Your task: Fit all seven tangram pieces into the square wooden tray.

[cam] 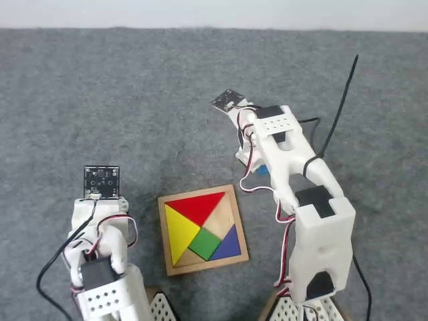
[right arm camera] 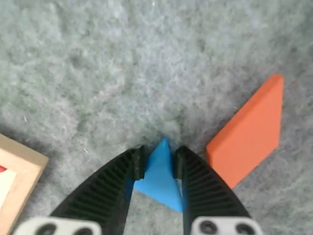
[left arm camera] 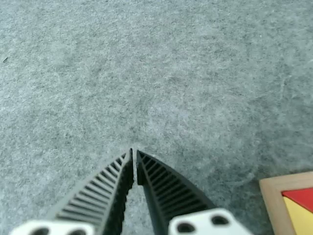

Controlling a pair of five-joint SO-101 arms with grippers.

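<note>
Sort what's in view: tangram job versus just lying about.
Job: wooden tray; red piece, yellow piece, green piece and purple piece inside it; blue piece clamped in the right gripper; orange piece lying loose nearby.
Lying about: grey carpet; black cable; left gripper, shut on nothing.

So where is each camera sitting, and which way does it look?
High view: fixed overhead, looking down on the tray, left arm and right arm.
Left wrist view: on the left arm's wrist, looking past the shut left fingers at carpet and a tray corner.
Right wrist view: on the right arm's wrist, looking past the right fingers gripping the blue triangle, orange piece beside.
Shared: all three show the tray; high and right wrist both show the blue triangle.
</note>
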